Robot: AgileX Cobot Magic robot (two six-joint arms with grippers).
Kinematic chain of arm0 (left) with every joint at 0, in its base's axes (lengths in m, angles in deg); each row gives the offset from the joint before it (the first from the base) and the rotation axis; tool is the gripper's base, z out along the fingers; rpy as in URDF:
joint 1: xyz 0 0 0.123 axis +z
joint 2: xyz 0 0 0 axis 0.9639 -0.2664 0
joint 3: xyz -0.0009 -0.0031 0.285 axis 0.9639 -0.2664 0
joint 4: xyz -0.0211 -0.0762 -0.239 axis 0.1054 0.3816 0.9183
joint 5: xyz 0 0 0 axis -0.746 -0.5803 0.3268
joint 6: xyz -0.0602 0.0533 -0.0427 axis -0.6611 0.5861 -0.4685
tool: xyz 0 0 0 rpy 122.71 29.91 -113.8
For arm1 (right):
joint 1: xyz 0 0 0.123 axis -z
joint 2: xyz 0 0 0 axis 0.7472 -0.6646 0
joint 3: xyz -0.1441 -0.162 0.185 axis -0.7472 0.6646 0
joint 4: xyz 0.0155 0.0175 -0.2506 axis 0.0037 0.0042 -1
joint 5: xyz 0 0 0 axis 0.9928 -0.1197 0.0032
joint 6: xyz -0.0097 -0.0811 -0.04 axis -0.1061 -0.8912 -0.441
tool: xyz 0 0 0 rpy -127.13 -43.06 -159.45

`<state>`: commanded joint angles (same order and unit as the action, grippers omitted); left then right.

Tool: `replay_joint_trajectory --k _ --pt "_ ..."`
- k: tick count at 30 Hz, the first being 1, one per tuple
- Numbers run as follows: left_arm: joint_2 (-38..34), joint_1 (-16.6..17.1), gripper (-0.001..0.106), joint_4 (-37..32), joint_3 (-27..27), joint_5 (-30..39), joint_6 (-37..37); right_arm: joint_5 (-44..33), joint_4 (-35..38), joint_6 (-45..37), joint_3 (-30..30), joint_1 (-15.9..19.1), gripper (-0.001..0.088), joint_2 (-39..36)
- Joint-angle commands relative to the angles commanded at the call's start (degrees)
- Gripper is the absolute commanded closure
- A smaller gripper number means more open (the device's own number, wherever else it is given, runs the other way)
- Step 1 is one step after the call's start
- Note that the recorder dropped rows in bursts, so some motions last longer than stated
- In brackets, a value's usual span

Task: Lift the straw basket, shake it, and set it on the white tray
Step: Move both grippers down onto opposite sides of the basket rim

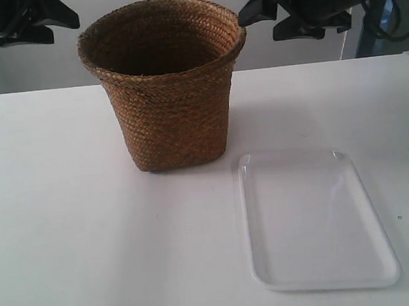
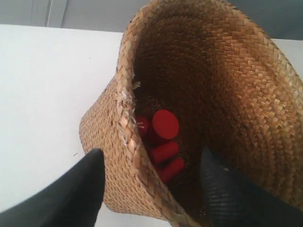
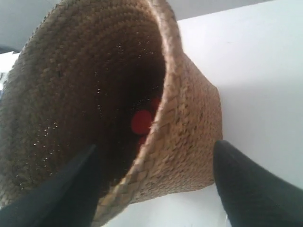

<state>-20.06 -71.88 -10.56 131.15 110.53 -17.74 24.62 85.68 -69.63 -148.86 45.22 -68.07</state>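
The straw basket (image 1: 166,85) stands upright on the white table, brown and braided with a flared rim. The white tray (image 1: 310,215) lies flat just in front of it, toward the exterior view's right, with nothing on it. In the left wrist view my left gripper (image 2: 151,153) is open, one finger outside the basket (image 2: 222,90) wall and one over its inside. My right gripper (image 3: 156,144) is open too, with the basket (image 3: 189,123) rim just ahead of its fingers. In the exterior view both grippers (image 1: 63,28) (image 1: 261,25) hover at the rim's two sides.
Several red cylinders (image 2: 163,125) lie in the basket's bottom, also seen as red cylinders (image 3: 141,122) from the right wrist. The white table (image 1: 61,230) stretches wide around the basket and tray. A pale wall rises behind its far edge.
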Motion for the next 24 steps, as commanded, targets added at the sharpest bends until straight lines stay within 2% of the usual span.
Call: replay_joint_trajectory --k 5,14,24 --pt "-1.9 0.0 0.042 4.2 0.0 -1.2 0.3 2.0 0.0 -0.4 0.0 -1.4 0.0233 -0.1" --pt "-1.9 -0.1 0.042 4.2 0.0 -0.9 0.6 3.9 2.2 -0.3 0.0 -1.5 0.0233 -1.2" --pt "-3.7 -4.4 0.042 3.8 0.0 -4.3 4.1 11.1 5.4 0.2 0.0 -2.1 0.0233 -6.7"
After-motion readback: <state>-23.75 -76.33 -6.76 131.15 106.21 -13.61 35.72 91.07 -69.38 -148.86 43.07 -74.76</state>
